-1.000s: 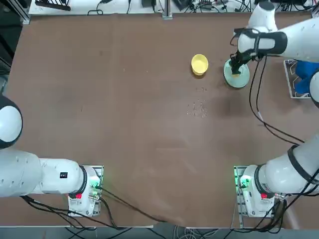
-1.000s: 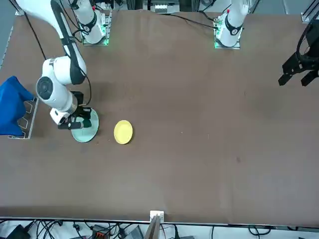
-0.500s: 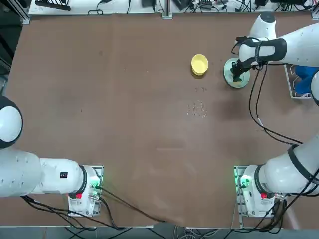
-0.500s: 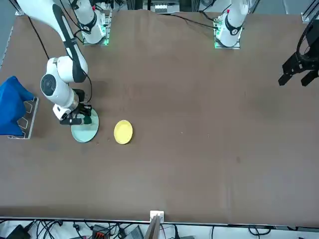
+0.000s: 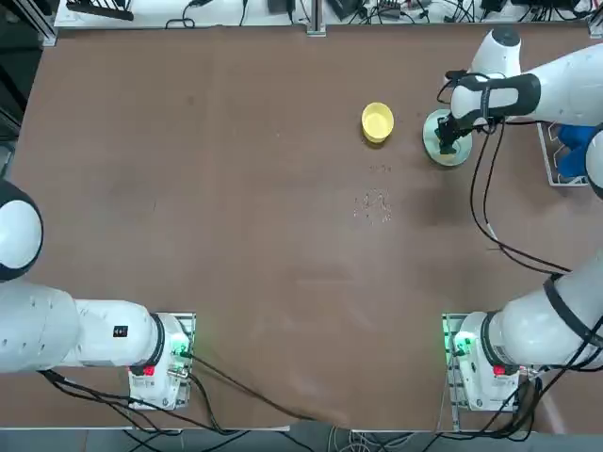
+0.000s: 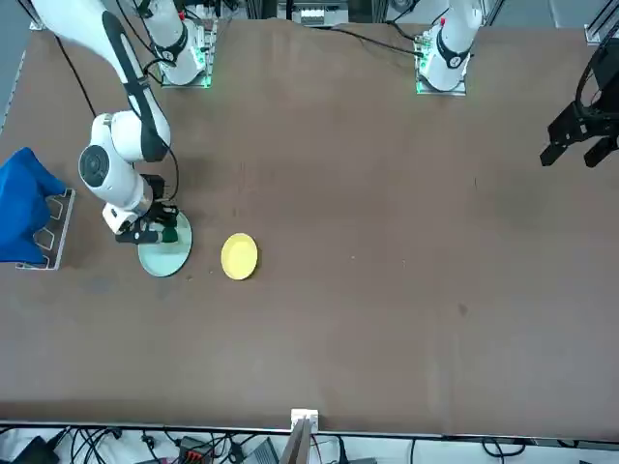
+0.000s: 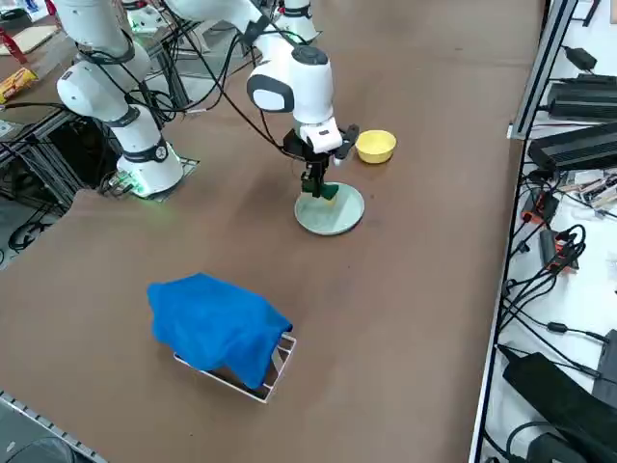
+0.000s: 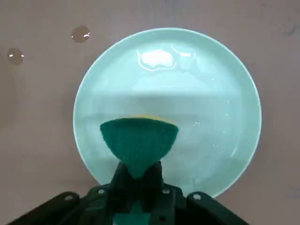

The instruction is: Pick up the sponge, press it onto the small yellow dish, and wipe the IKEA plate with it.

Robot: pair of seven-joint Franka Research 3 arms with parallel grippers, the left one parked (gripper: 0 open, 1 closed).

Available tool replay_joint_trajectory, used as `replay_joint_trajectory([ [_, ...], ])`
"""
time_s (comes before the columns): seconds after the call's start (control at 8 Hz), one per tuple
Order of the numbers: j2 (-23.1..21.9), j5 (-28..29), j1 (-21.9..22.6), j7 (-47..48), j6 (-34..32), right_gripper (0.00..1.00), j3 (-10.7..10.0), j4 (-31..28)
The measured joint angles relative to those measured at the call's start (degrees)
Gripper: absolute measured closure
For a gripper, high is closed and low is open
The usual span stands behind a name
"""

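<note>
right gripper point(image 8: 138, 180) pinched tight on the sponge point(image 8: 138, 141), foam face down on the IKEA plate point(image 8: 220, 108) so it can wipe.

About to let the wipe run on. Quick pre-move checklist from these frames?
1. Right gripper shut on the sponge: ok.
2. Sponge over the IKEA plate, inside its rim: ok.
3. Sponge pressed onto the plate surface: cannot tell, though the wrist view suggests contact.
4. Small yellow dish apart from the plate, outside the wiping area: ok.
5. Blue cloth on its rack, away from the plate: ok.
6. Plate wiped clean: cannot tell.
</note>
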Motion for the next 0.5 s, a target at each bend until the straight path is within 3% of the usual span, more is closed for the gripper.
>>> replay_joint_trajectory([
  [0.5, 1.5, 0.0, -1.4, -3.2, 1.2, 0.91, 0.0, 0.5],
])
